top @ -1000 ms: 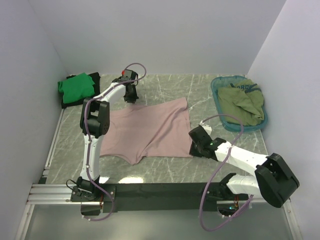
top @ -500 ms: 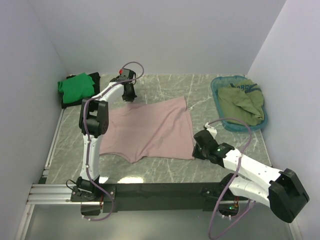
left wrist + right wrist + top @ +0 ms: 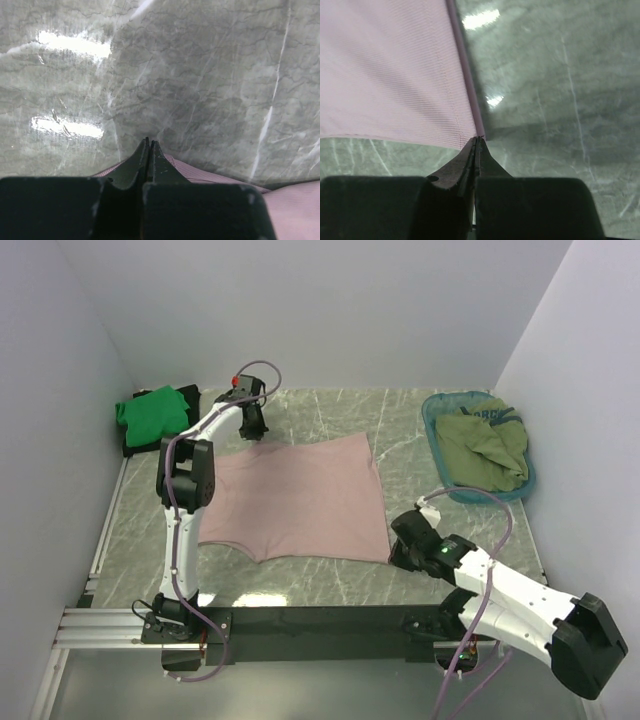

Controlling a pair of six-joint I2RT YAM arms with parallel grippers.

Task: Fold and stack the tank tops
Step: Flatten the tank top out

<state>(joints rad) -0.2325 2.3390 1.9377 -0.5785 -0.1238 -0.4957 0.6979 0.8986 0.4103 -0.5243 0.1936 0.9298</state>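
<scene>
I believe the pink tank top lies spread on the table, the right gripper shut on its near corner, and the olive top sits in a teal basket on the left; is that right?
No: the teal basket holding the olive top stands on the right, as the top external view shows. The pink tank top does lie spread, with the right gripper shut on its near corner.

The grey-green marbled stone worktop (image 3: 400, 430) carries a dusty pink tank top (image 3: 300, 502) spread flat mid-surface, a green folded top (image 3: 190, 395) far left, and a teal oval basket (image 3: 487, 498) far right.
</scene>
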